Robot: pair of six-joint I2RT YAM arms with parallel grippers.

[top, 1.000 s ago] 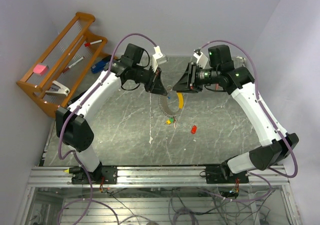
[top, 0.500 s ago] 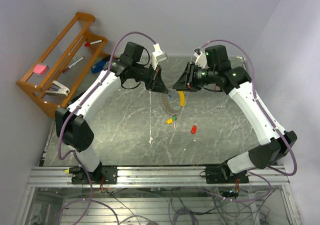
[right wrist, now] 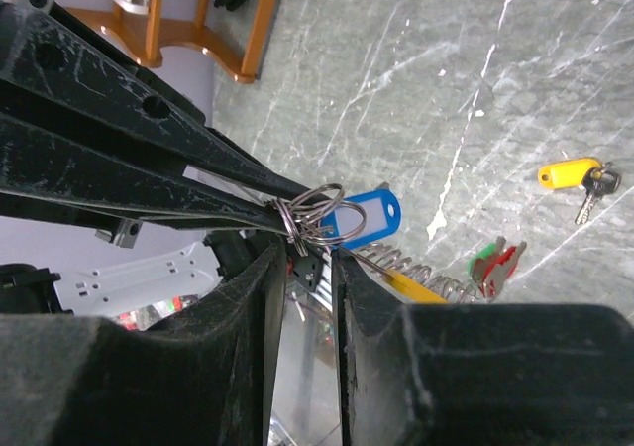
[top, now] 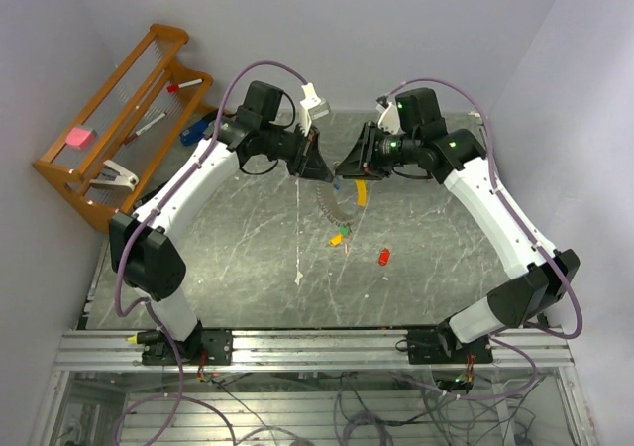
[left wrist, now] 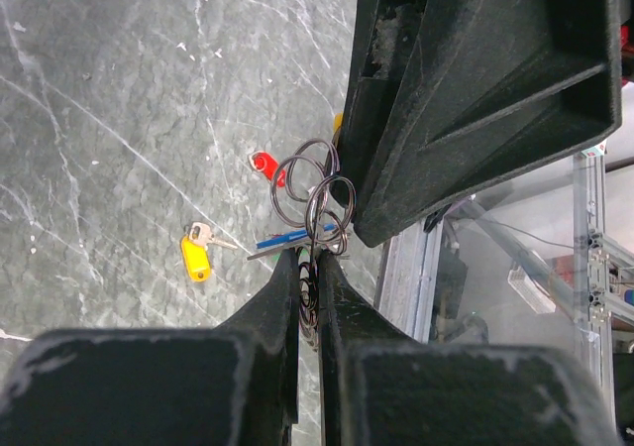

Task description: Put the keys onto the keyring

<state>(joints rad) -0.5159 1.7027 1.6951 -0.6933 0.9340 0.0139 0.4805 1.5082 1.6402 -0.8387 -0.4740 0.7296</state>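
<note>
- Left gripper [left wrist: 309,260] pinches keyring [left wrist: 319,193], upper middle overhead; thin wire could slip out.
- Right gripper [right wrist: 310,253] nearly closed beside blue key [right wrist: 365,216], grip unclear; key may drop.
- Yellow key [right wrist: 570,174] lies on table [right wrist: 396,69].

The wire rings of the keyring [right wrist: 315,211] are gleaming as bare, polished metal; the blue key tag [right wrist: 369,218] is shining as glossy plastic; the table [right wrist: 416,79] is showing smooth, veined stone.

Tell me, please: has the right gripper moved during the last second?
Yes. In the top view, the right gripper has shifted left, away from the red key lying on the table, toward the left gripper.
</note>
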